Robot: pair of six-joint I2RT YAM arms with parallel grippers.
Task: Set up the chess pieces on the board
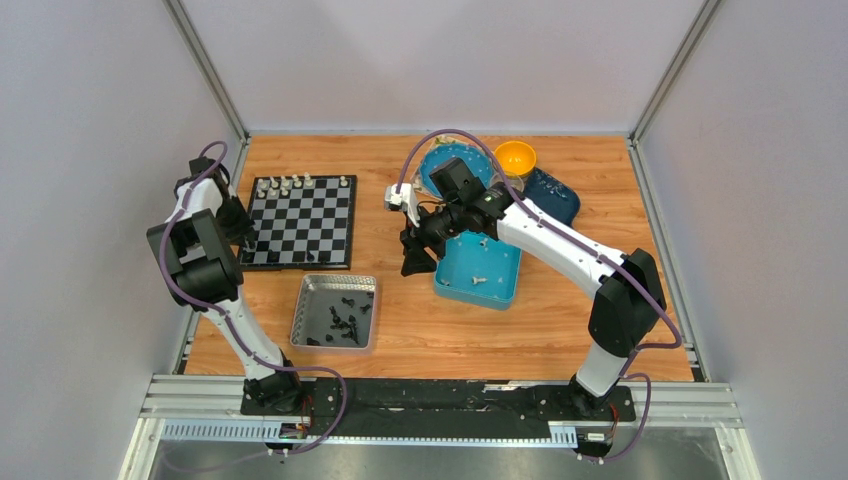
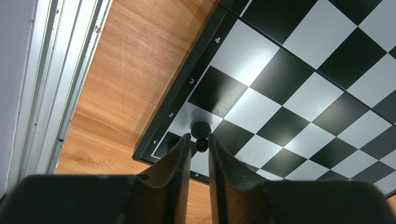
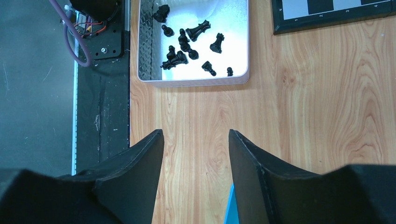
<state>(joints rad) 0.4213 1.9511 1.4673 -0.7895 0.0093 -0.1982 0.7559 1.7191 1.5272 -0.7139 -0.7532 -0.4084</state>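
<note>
- Left end effector (image 2: 200, 139): two dark fingers fill the bottom of the left wrist view, jaws parted only narrowly.
- One black pawn (image 2: 201, 133) stands upright between the fingertips. Cannot tell whether either pad touches it, so gripping or let go is not determined.
- Pawn position: near left corner of the board (image 2: 261, 93), beside the edge marks 1 and 2. Exact square not readable; the base is partly hidden by the fingers.
- Board lies flat at the left of the wooden surface (image 1: 450, 335). A row of cream pieces (image 1: 300, 183) stands along its far edge.
- Right end effector (image 3: 195, 135): jaws wide apart, nothing between them, bare wood showing in the gap. It hangs over the surface at the left edge of the blue tray (image 1: 505, 290).
- Silver tray (image 3: 194, 83), just on the near side of the board: loose black pieces (image 3: 182, 51), several tipped over, clustered together.
- Blue tray, right of centre: a few small pale pieces (image 1: 478, 278) inside.
- Orange bowl (image 1: 515, 157) at the far edge, beyond the blue tray.
</note>
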